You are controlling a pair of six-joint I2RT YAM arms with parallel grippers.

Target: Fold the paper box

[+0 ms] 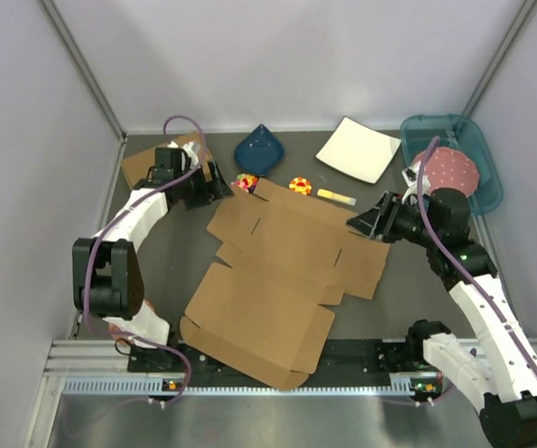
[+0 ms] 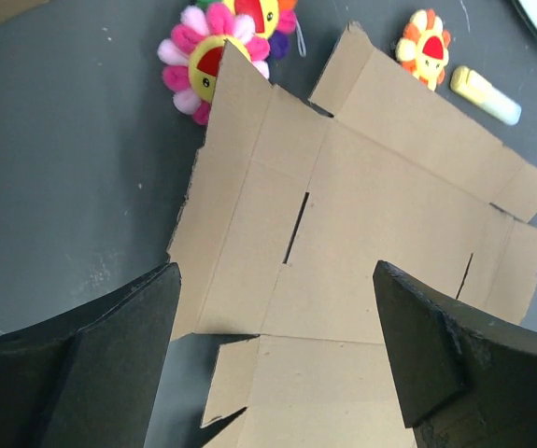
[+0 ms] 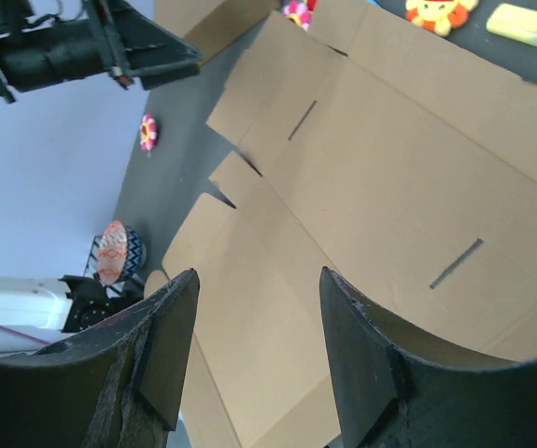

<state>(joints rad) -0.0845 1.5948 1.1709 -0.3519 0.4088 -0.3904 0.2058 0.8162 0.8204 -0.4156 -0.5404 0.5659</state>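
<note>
We record: paper box, unfolded flat, mid-table. Left gripper and right gripper flank its far end, the left spread wide, the right partly open, both empty. Along its far edge (close): pink flower toy, orange flower toy, yellow tube.

Tallied from the overhead view, checked against both wrist views.

- 1 paper box, a flat cut-out.
- 2 slits seen in its panels.
- 1 second cardboard piece, back left corner.
- 3 plush flowers: pink-petalled flower, multicoloured flower just behind it, orange flower.
- 1 further small flower shape by the wall in the right wrist view; too small to confirm as the same kind.
- 1 yellow stick.
- 1 dark blue dish.
- 1 white square plate.
- 1 teal bin, holding 1 pink dotted item.
- 1 orange patterned round object, identity unclear.
- 2 arms, 2 grippers: left gripper, right gripper.
</note>
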